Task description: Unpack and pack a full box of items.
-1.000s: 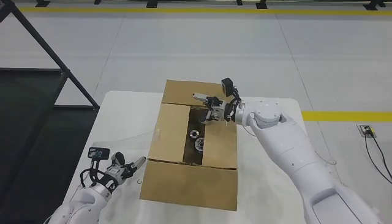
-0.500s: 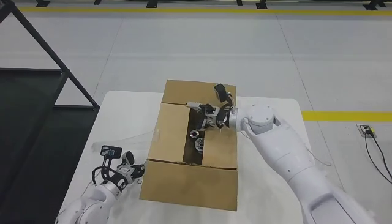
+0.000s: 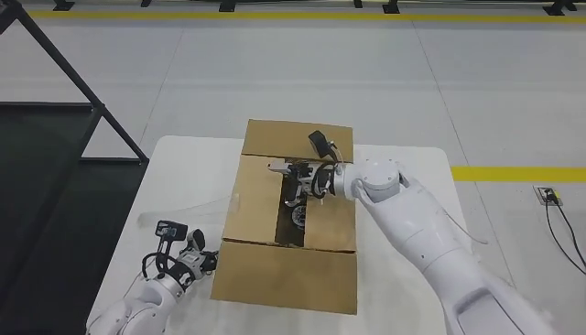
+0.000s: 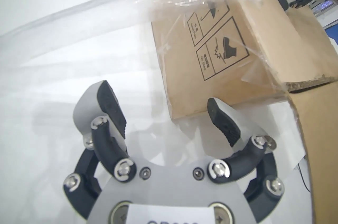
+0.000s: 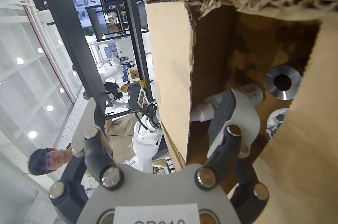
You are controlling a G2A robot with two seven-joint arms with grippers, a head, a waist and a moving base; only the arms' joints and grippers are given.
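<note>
1. Right now you're straddling a flap of the brown cardboard box (image 3: 256, 198) with the right gripper (image 5: 161, 103), fingers spread, one inside.
2. Your left gripper (image 4: 159, 95) is hovering, fingers apart, beside the box's near corner on the white table (image 3: 183, 179).
3. Unpacking is barely beginning, I'd say: a shiny metal ring (image 5: 283, 82) and a white plastic bottle (image 5: 253, 94) are lying inside.

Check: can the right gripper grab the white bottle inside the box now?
Probably not yet: the right gripper is open but straddles the box flap, one finger inside near the white bottle, one outside.
</note>
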